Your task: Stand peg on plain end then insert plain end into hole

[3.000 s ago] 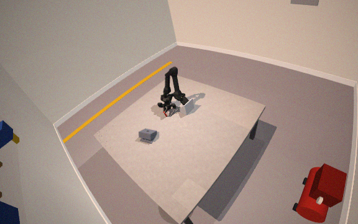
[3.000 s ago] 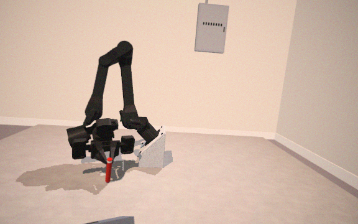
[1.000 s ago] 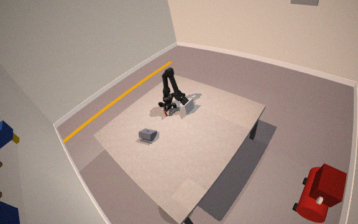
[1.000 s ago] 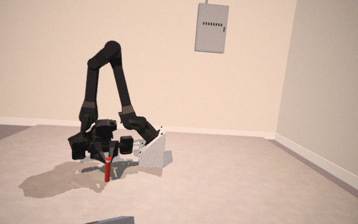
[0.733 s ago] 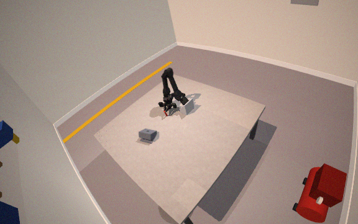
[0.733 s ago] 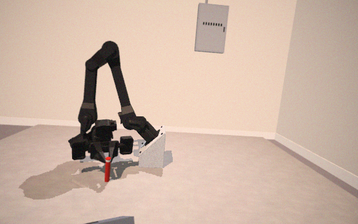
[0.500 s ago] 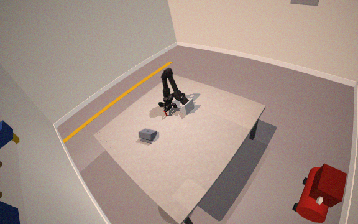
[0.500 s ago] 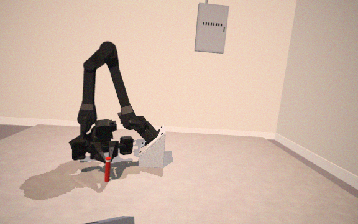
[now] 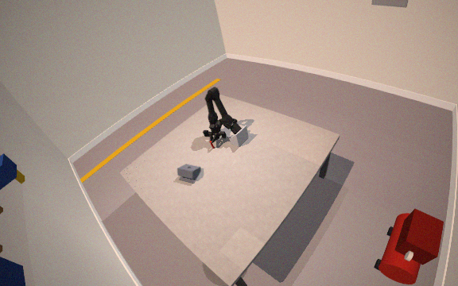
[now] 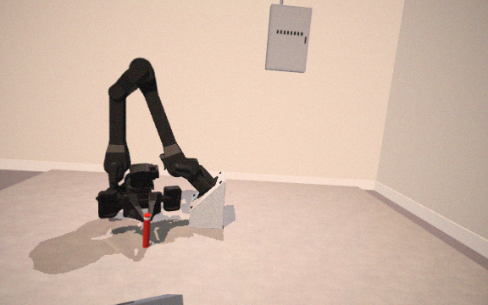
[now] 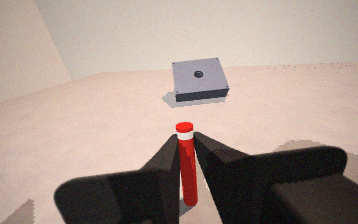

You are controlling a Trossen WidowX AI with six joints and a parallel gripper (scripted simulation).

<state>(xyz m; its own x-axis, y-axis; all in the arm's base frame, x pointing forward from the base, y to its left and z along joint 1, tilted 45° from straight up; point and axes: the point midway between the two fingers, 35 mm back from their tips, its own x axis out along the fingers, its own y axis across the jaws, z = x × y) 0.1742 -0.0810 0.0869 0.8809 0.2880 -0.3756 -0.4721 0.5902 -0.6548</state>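
Observation:
The red peg (image 9: 212,145) (image 10: 146,234) (image 11: 189,175) stands nearly upright, its white-banded end at the top and its plain end down at the table. A very slight lean shows in the exterior view; whether the plain end touches the table is hard to tell. My gripper (image 10: 146,219) (image 11: 185,138) is shut on the peg near the white band, the fingers on either side. The grey sloped panel (image 9: 184,172) (image 10: 163,300) (image 11: 212,84) lies beyond the peg in the wrist view, its one dark hole (image 11: 198,74) facing up. The exterior view shows only the panel's edge.
The arm's pale wedge-shaped base mount (image 9: 241,136) (image 10: 210,213) stands close beside the gripper. The table (image 9: 253,187) has its edges well away from the peg. A red machine (image 9: 400,250) stands on the floor off the table.

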